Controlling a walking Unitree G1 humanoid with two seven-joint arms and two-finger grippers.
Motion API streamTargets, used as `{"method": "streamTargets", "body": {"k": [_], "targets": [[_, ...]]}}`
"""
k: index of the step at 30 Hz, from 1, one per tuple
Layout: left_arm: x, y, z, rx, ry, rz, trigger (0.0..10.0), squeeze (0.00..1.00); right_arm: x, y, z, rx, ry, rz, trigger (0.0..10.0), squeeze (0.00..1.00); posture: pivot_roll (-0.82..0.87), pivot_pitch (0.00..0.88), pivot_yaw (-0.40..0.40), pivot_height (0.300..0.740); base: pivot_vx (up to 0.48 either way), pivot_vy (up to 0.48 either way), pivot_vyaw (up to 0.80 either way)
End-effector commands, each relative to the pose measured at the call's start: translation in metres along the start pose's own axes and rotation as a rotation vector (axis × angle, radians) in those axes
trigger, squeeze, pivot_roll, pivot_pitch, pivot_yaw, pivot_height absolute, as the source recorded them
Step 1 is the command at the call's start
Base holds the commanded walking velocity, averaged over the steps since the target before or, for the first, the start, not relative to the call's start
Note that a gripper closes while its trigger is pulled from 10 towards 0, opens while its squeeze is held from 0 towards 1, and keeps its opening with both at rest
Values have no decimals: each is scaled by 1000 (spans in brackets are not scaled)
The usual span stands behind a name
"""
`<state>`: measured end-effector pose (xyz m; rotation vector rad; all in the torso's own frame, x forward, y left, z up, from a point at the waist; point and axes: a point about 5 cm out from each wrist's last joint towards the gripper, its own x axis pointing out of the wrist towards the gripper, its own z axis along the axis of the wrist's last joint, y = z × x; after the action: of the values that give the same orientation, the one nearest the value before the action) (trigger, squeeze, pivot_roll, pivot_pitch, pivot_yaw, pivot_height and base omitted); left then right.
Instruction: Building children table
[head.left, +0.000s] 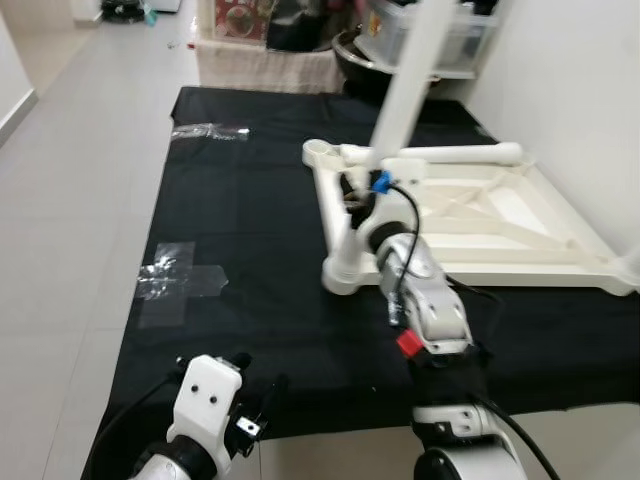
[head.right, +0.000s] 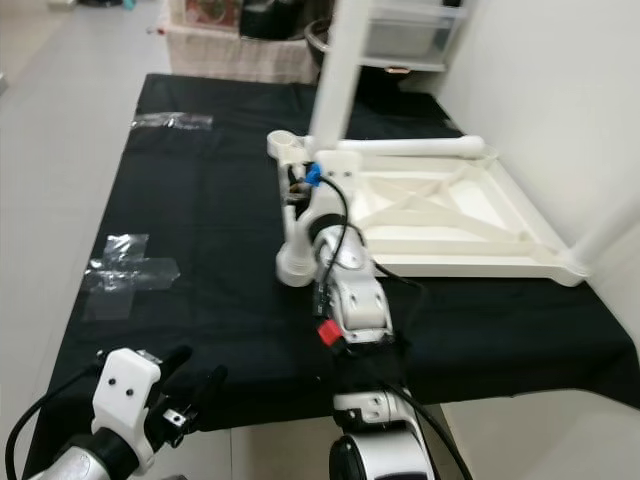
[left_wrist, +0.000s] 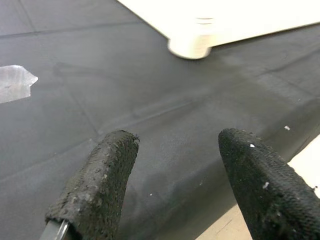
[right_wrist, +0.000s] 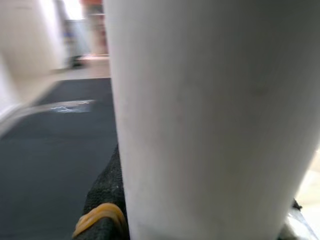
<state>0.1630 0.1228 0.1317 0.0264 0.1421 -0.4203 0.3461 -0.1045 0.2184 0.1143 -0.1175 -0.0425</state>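
A black cloth (head.left: 250, 260) covers a table in a tiled room; clutter and a storage bin (head.left: 440, 35) stand along the far edge at 12 o'clock.

The white children's table top (head.left: 490, 225) lies upside down on the cloth toward 2 o'clock, underside ribs showing. One white leg (head.left: 410, 85) stands upright at its near-left corner area, tilted slightly; a second leg (head.left: 450, 155) lies flat along the far edge. A round corner socket (head.left: 340, 275) rests on the cloth.

The right gripper (head.left: 368, 195) reaches forward to the upright leg's base; in the right wrist view the leg (right_wrist: 210, 120) sits between its fingers (right_wrist: 102, 200), clamped against them.

The left gripper (left_wrist: 177, 165) hovers low at 7 o'clock over the cloth's near edge, fingers (left_wrist: 100, 180) spread apart, holding nothing.

Clear tape patches (head.left: 180, 285) lie at 9 o'clock.
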Motion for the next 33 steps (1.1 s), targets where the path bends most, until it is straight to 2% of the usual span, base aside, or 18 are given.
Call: {"method": "streamTargets", "body": {"k": [1, 2, 3, 4, 5, 6, 8, 9, 10, 12, 16, 17, 18, 20, 23, 25, 28, 33], "targets": [[-1, -1, -5, -6, 30, -7, 10000, 0, -14, 16, -16, 78, 75, -99, 0, 0, 156, 112, -130, 740, 0, 0, 0], [-1, -1, -5, -5, 29, -6, 10000, 0, -15, 24, -16, 105, 77, -70, 6784, 0, 156, 115, -131, 740, 0, 0, 0], [-1, -1, -5, -5, 29, -5, 10000, 0, -14, 30, -15, 127, 73, -34, 6784, 0, 156, 115, -131, 740, 0, 0, 0], [-1, -1, -4, -6, 29, -5, 10000, 0, -13, 35, -14, 153, 52, 31, 10000, 973, 153, 113, -131, 740, 0, 0, 0], [-1, -1, -4, -6, 29, -5, 10000, 0, -13, 35, -14, 153, 52, 31, 10000, 973, 153, 113, -131, 740, 0, 0, 0], [-1, 0, -4, -7, 29, -5, 10000, 0, -9, 36, -12, 161, 21, 120, 10000, 1000, 153, 113, -131, 740, 0, 0, 0], [0, -1, -5, -8, 28, -5, 10000, 0, -5, 33, -11, 156, 4, 158, 10000, 1000, 149, 111, -131, 740, 0, 0, 0], [0, -1, -5, -9, 29, -6, 10000, 0, -1, 28, -10, 164, -3, 207, 10000, 376, 149, 111, -131, 740, 0, 0, 0], [0, -1, -5, -10, 28, -6, 10000, 0, 2, 27, -10, 225, 20, 289, 10000, 0, 147, 109, -133, 740, 0, 0, 0], [1, -1, -5, -11, 28, -7, 10000, 0, 4, 23, -7, 242, 10, 359, 10000, 0, 147, 109, -132, 740, 0, 0, 0], [1, -1, -6, -15, 29, -12, 10000, 0, -5, 8, -5, 202, 155, 1001, 10000, 0, 145, 102, -135, 740, 0, 0, 0], [1, -1, -6, -15, 29, -12, 10000, 0, -5, 8, -5, 202, 155, 1001, 10000, 0, 145, 102, -135, 740, 0, 0, 0], [2, -2, -6, -16, 29, -13, 10000, 0, -7, 4, -4, 200, 179, 1083, 10000, 0, 147, 101, -136, 740, 0, 0, 0], [2, -2, -6, -16, 29, -13, 10000, 0, -7, 4, -4, 200, 179, 1083, 10000, 0, 147, 101, -136, 740, 0, 0, 0], [2, -2, -7, -15, 32, -13, 10000, 0, -11, 0, 0, 200, 211, 1253, 10000, 0, 157, 93, -142, 740, 0, 0, 0], [2, -2, -7, -15, 32, -13, 10000, 0, -11, 0, 0, 200, 211, 1253, 10000, 0, 157, 93, -142, 740, 0, 0, 0], [0, -4, -8, -11, 35, -12, 10000, 0, -15, 8, 3, 165, 219, 1511, 10000, 0, 170, 84, -147, 740, 0, 0, 0], [-1, -4, -7, -12, 35, -12, 10000, 0, -13, 18, 6, 146, 186, 1556, 10000, 0, 173, 84, -146, 740, 0, 0, 0]]}}
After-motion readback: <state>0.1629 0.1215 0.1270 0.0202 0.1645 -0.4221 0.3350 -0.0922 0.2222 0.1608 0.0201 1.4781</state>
